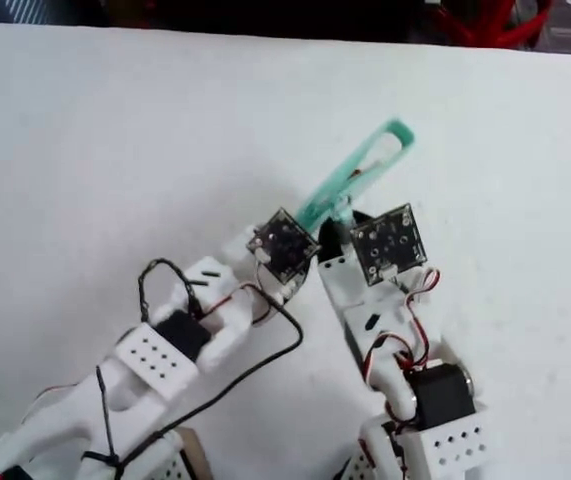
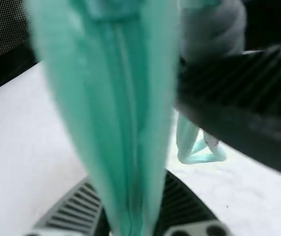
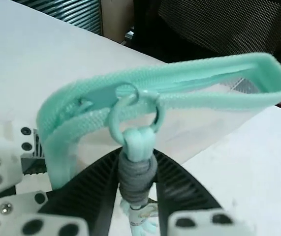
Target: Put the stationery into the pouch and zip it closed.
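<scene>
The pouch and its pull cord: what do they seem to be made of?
The pouch looks like soft translucent plastic, with see-through walls, edged in matte mint woven tape with a visible ribbed weave. The pull cord seems to be braided textile, mint with a grey wrap. Its ring could be coated metal or plastic.

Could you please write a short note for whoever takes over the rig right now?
Left gripper: shut on one end of the pouch, holding it on edge.
Right gripper: shut on the zip pull.
Done: both grips are set; the contents are hard to make out.
Left: the zip looks open past the slider; draw it to the far end.
</scene>
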Controlling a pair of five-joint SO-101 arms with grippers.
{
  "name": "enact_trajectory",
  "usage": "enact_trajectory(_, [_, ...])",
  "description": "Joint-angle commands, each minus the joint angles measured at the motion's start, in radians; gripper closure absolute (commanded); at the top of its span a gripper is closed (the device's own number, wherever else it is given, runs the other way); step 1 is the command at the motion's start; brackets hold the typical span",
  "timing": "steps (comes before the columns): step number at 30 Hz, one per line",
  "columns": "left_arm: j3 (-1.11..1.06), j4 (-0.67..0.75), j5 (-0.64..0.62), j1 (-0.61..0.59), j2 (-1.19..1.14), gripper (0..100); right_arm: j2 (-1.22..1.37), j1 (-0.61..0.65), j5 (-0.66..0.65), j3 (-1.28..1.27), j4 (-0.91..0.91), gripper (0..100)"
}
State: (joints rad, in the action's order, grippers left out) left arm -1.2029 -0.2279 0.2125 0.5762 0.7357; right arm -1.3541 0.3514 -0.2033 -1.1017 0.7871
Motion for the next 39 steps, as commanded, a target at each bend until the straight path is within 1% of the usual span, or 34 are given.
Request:
enact_trajectory(1, [0.002,0.018,0.002,0.005,0.025,98,0.012,-0.013,0.0,0.0,-0.016,85.1])
enact_trajectory(3, [0.002,0.018,0.002,0.005,0.025,98,0.012,-0.013,0.002,-0.002,-0.016,81.2])
enact_trajectory(6, [0.002,0.018,0.002,0.004,0.025,98,0.012,-0.015,0.023,-0.002,-0.022,80.6])
enact_trajectory(9, [0.002,0.018,0.002,0.005,0.025,98,0.004,-0.059,0.075,-0.043,-0.108,80.3])
enact_trajectory(12, [0.002,0.018,0.002,0.005,0.025,98,0.01,-0.082,0.081,-0.103,-0.209,77.3])
enact_trajectory(14, [0.002,0.018,0.002,0.007,0.025,98,0.004,-0.061,0.081,-0.123,-0.226,80.3])
enact_trajectory(15, [0.002,0.018,0.002,0.007,0.025,98,0.002,-0.051,0.081,-0.123,-0.229,84.4])
enact_trajectory(17, [0.002,0.018,0.002,0.007,0.025,98,0.002,-0.048,0.081,-0.107,-0.234,96.3])
enact_trajectory(18, [0.002,0.018,0.002,0.007,0.025,98,0.002,-0.05,0.081,-0.095,-0.232,99.2])
enact_trajectory(20, [0.002,0.018,0.002,0.002,0.025,98,0.001,-0.053,0.081,-0.078,-0.217,95.8])
enact_trajectory(22, [0.002,0.018,0.002,0.002,0.025,98,-0.008,-0.058,0.083,-0.071,-0.199,98.3])
enact_trajectory(26, [0.008,0.018,0.0,0.005,0.027,97,-0.114,-0.068,0.083,-0.066,-0.142,98.0])
enact_trajectory(28, [0.02,0.041,-0.041,0.002,0.028,94,-0.191,-0.067,0.083,-0.066,-0.116,98.0])
enact_trajectory(30, [0.029,0.032,-0.155,-0.001,0.028,85,-0.254,-0.065,0.083,-0.068,-0.093,98.1])
enact_trajectory(32, [0.026,0.006,-0.275,-0.015,0.045,74,-0.288,-0.062,0.083,-0.069,-0.07,98.1])
enact_trajectory(33, [0.023,-0.006,-0.322,-0.018,0.062,70,-0.288,-0.062,0.083,-0.069,-0.061,98.1])
enact_trajectory(34, [0.025,-0.023,-0.35,-0.021,0.085,69,-0.282,-0.062,0.083,-0.069,-0.058,98.1])
enact_trajectory(36, [0.023,-0.037,-0.331,-0.022,0.134,71,-0.257,-0.062,0.083,-0.061,-0.058,98.1])
enact_trajectory(39, [0.015,-0.025,-0.218,0.002,0.176,76,-0.214,-0.061,0.083,-0.009,-0.054,98.1])
